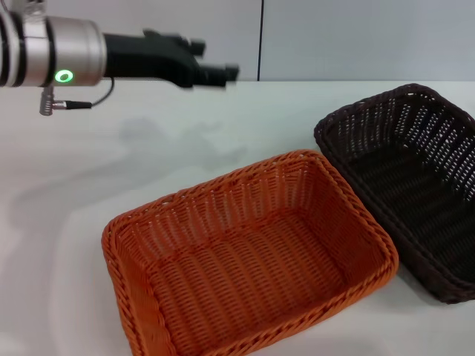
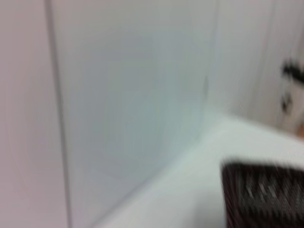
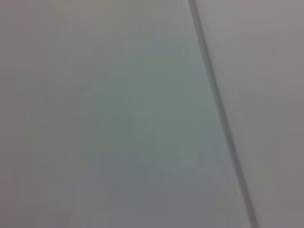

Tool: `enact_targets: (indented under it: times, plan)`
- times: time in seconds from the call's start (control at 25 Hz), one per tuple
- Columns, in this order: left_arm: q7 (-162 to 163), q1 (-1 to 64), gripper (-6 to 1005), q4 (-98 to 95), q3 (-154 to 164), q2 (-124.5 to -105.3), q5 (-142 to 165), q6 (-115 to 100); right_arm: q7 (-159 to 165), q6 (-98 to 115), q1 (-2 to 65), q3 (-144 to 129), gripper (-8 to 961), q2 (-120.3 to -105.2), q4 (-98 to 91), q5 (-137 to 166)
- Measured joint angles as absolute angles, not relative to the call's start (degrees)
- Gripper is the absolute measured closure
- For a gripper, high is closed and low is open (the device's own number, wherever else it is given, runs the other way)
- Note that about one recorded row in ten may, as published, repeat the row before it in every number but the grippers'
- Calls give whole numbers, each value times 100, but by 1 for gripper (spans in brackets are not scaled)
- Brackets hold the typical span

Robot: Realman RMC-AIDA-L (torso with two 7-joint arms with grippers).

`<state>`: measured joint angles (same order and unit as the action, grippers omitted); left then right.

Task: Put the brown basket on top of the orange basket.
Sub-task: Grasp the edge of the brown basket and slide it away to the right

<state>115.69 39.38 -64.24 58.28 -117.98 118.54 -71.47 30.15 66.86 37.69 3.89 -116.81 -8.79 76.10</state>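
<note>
The left wrist view is blurred and takes in mostly a pale wall (image 2: 128,95) of flat panels, with a thin vertical seam (image 2: 58,109) running down one of them. A white table (image 2: 190,190) meets the foot of this wall. One corner of the brown basket (image 2: 263,194) rests on the table, its woven side and rim partly visible, apart from the wall.

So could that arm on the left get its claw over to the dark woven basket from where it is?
Probably yes. The left claw hangs above the white table, and nothing stands between it and the dark brown woven wicker basket. The bright orange woven basket sits nearer the camera, off that path.
</note>
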Motion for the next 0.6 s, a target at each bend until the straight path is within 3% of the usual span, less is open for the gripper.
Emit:
enact_targets:
  times: [0.12,0.24,0.48,0.6]
  plan:
    - [10386,3478,192,-6091,5881,-11820,10335,-6379,3965,6460,3711,-606,394,-11643,-1453,7615]
    - [9085,3241,192,-5499,5889,-11833,8842,-6088,5138,6365,3549,-1838,393,-11503,-2122,7873]
    - [6196,3047,192,-3961,5918,-11849,6022,-6393,7998,6845,3431,-3340,394,-10941,-3630,10117]
    - [5709,3043,192,-3640,5935,-11855,5561,-6572,8715,7501,3513,-3350,394,-10766,-4289,11235]
